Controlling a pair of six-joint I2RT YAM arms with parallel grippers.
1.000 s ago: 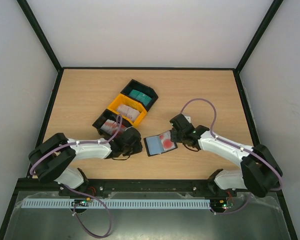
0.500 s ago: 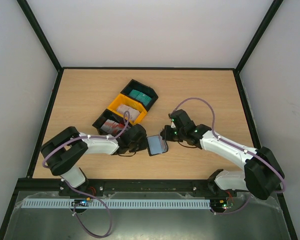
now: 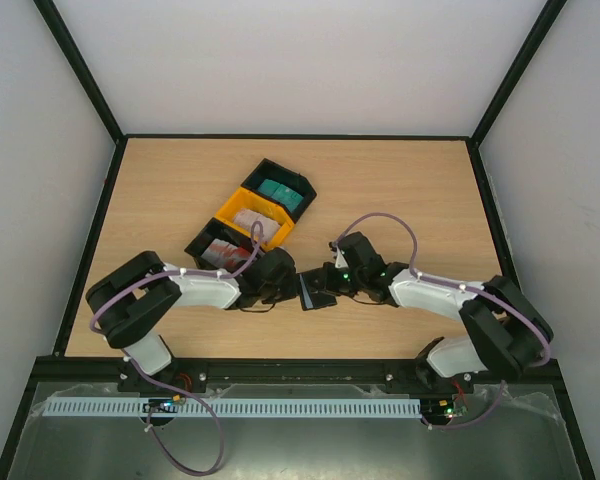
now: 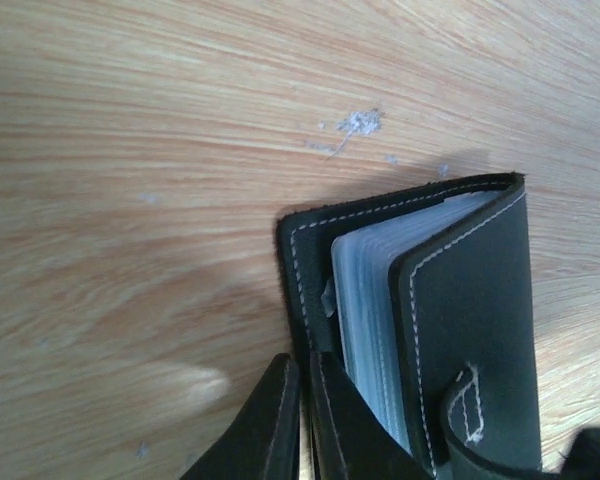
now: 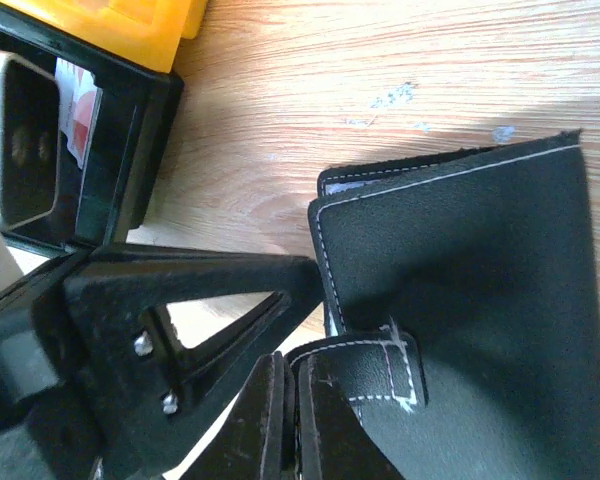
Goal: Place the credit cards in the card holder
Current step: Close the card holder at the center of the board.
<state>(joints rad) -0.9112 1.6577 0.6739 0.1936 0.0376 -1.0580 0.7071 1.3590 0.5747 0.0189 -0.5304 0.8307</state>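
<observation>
Both arms meet near the middle of the worktop, toward its near edge, with the card holder squeezed in between them. It's folded over, and the left wrist cam shows a stack of clear sleeves poking out between the two black stitched covers.

The left tool comes in from the left with its fingers pressed together. As far as I can tell they're nipping the edge of the holder's outer cover. The right tool comes from the right, fingers also pressed together, and pinches the little closure strap on the holder's other face. From the right wrist cam you can see the left arm's black finger touching the holder's left edge.

At least one red-and-white card is already in the holder, and the other credit cards are in the row of three bins just left and far of the holder:
- the far black bin has the teal cards
- the yellow bin in the middle has the grey-white cards
- the near black bin has the other red-and-white cards, right behind the left arm's wrist

I can't make out any card inside the holder's sleeves from these angles.
</observation>
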